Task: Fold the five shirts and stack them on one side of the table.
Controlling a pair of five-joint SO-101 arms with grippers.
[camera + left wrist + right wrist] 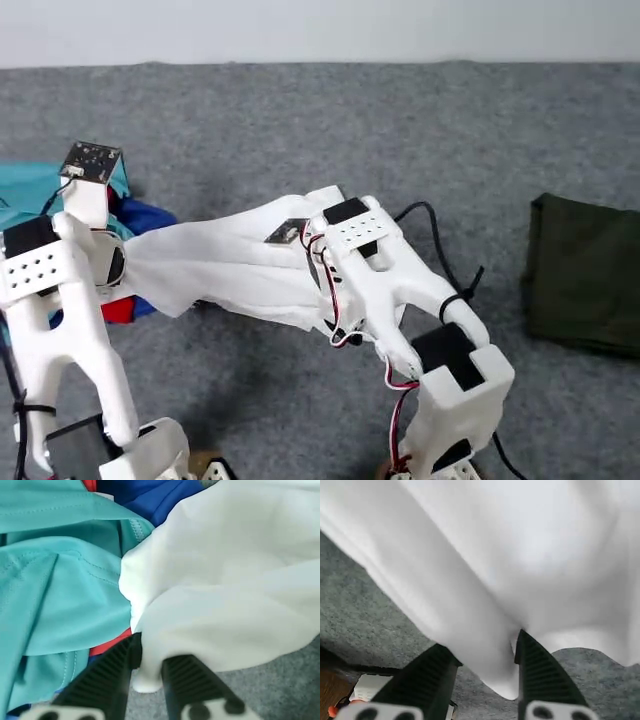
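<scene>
White shirt (220, 265): stretched as a sagging band across the centre of the high view, held up only at its left end, the rest sloping down onto the grey table (300, 120).
Left gripper (147, 656): jaws nearly together, pinching a small fold at the shirt's left end, over the pile of unfolded shirts.
Right gripper (480, 652): jaws set a little apart with a thick bunch of white cloth between them; it does not grip this yet, the jaws still being part open.
Other shirts: a teal shirt (25, 190), a blue shirt (150, 215) and a red shirt (115, 310) lie heaped at the left edge; a dark green shirt (585, 275) lies folded flat at the right edge.
Handling: judged light, soft and limp; it drapes and creases freely, holds no shape of its own, and could slip from a shallow pinch.
Where to hold: best taken at two well-separated points along a hem or the shoulders, with a full fold of cloth between the jaws, so it hangs flat for laying out.
</scene>
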